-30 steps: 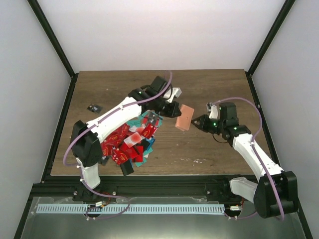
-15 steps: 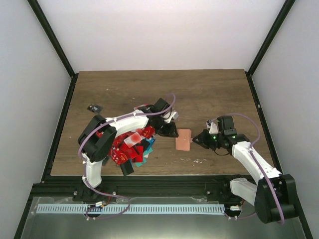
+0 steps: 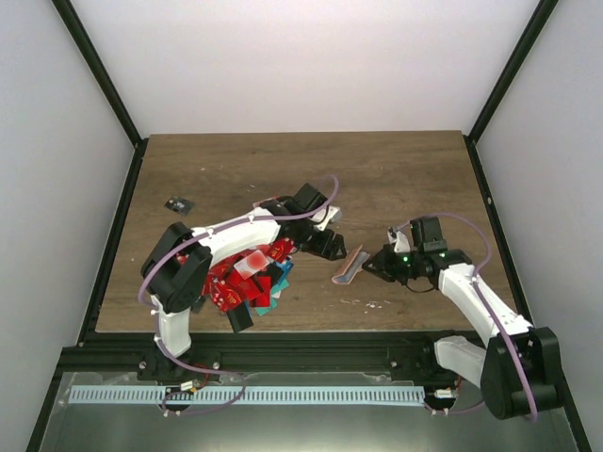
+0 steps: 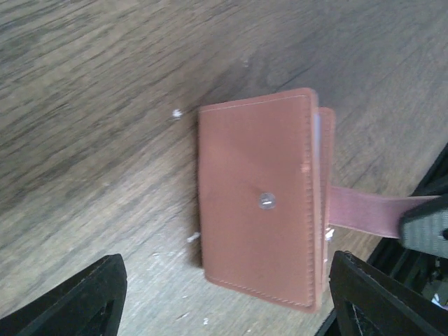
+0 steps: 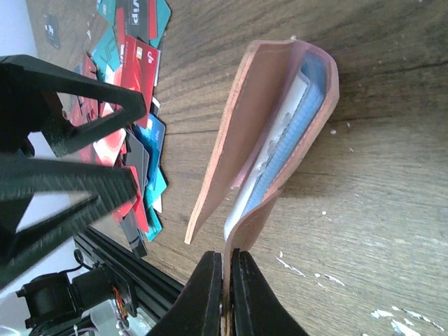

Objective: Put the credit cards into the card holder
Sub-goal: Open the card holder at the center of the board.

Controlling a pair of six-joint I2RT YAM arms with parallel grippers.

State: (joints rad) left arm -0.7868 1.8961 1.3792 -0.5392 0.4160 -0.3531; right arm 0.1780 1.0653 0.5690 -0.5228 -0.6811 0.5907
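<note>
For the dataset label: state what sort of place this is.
Likely an enclosed robot test cell: white panels in black frame posts surround a wooden table, with left arm and right arm mounted on a rail at its near edge.

You look down on a dark wood-grain worktop (image 3: 405, 169), dotted with pale specks (image 3: 375, 303) near its front edge. Plain white walls (image 3: 301, 66) enclose it on three sides, met by slanting black posts (image 3: 99, 71). A black rail (image 3: 311, 350) borders the front. Lighting is even.
</note>
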